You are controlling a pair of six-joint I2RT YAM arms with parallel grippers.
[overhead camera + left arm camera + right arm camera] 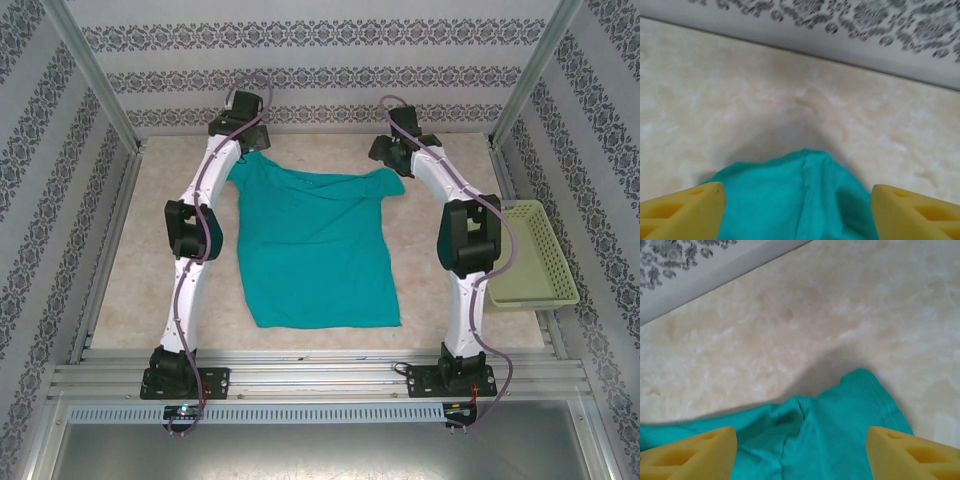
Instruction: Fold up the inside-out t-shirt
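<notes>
I see worktop: pale beige, marbled, matte. Teal-green t-shirt lies flat on it, roughly centred, collar toward far side, hem toward near side, short sleeves spread left and right. Mild creases across chest; hem fairly straight. Pale yellow-green basket sits at right edge of worktop, well apart from t-shirt. On wrist views I read both sleeve ends slightly bunched, resting on bare marbled surface, patterned wall beyond.
</notes>
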